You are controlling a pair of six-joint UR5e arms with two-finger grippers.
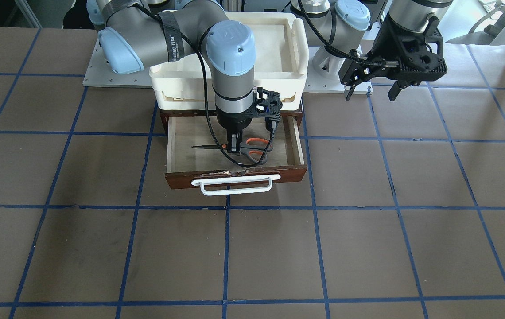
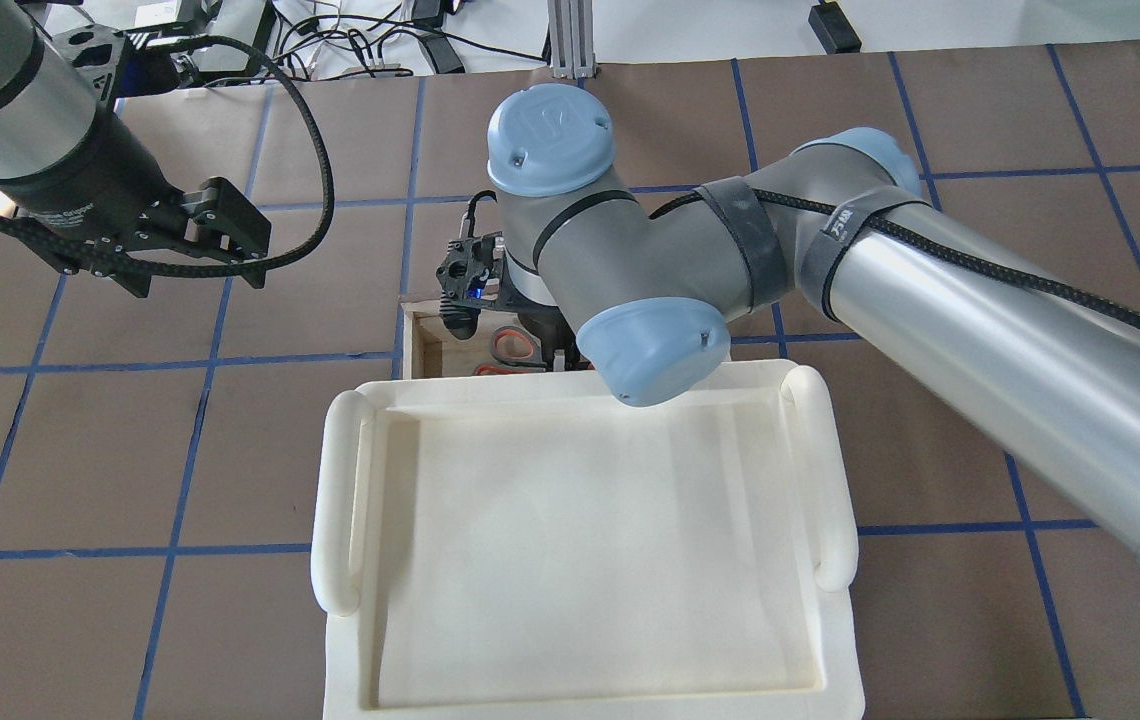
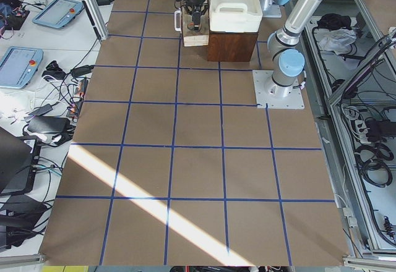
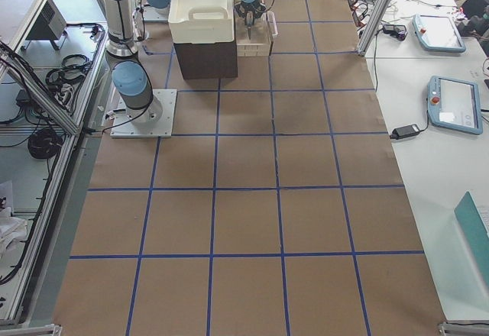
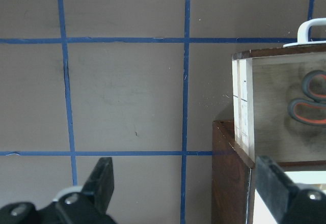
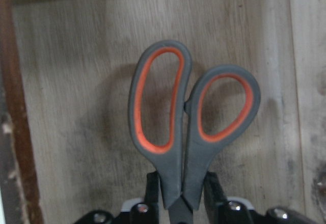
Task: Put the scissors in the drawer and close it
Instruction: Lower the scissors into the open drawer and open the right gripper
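Setting the scissors (image 1: 252, 153) flat in the drawer (image 1: 292, 173) seems wisest before the right gripper (image 1: 234, 149), fingers (image 6: 212, 187) clamped on them, lets go.

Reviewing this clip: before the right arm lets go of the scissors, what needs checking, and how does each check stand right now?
1. Scissors inside the drawer walls: ok, blades and handles all lie over the plywood floor.
2. Right gripper hold: ok, shut on the scissors just below the handle loops.
3. Scissors resting on the drawer floor: cannot tell.
4. Drawer pulled out enough for the arm to lift away: ok, probably.
5. Left gripper clear of the drawer: ok, open, over bare table to its side.
6. White bar handle free: ok, nothing on it.
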